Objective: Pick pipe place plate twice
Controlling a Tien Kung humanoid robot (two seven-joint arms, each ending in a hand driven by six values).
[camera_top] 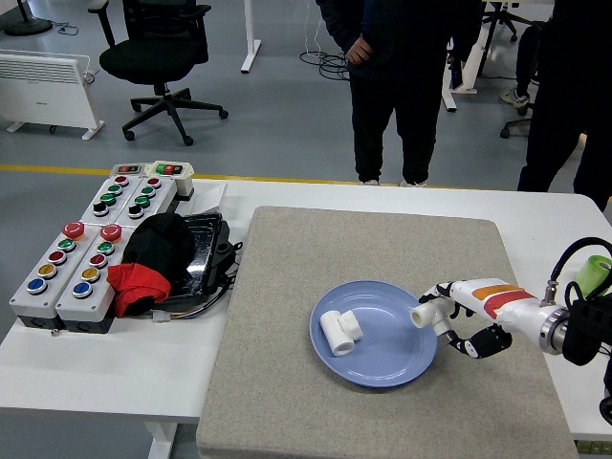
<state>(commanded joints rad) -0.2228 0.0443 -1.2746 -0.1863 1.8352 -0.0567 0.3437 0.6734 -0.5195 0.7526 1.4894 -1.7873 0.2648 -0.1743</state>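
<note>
**2 fittings, 1 plate: the second pipe piece is nearly home**

Taking the blue plate [378,359] as the landmark, the largest thing under it is the grey mat [287,382], which it sits on near the mat's middle. Well to the plate's left, off the mat on the white table [96,373], lies a heap of black and red cloth over a dark tray [163,263], with several grey button boxes [72,273] to the left of that. Far behind the plate, a person in dark clothes [397,86] stands on the floor, hands idle and away from the table.

On the plate, left of its centre, 1 white pipe fitting [341,332] already rests. The second white pipe piece [427,312] is just at the plate's right rim, clamped in the right hand [459,320], whose fingers are curled around it; its open end points toward the plate's middle. No left hand shows.

To finish this placement well, I judge the hand should carry the piece a little further in, past the rim, so it cannot tip off the sloped edge. It should stay clear of the fitting already lying there, lower until the piece almost touches the plate's flat floor, then let the fingers loosen gently rather than drop it, since a round fitting is likely to roll.
</note>
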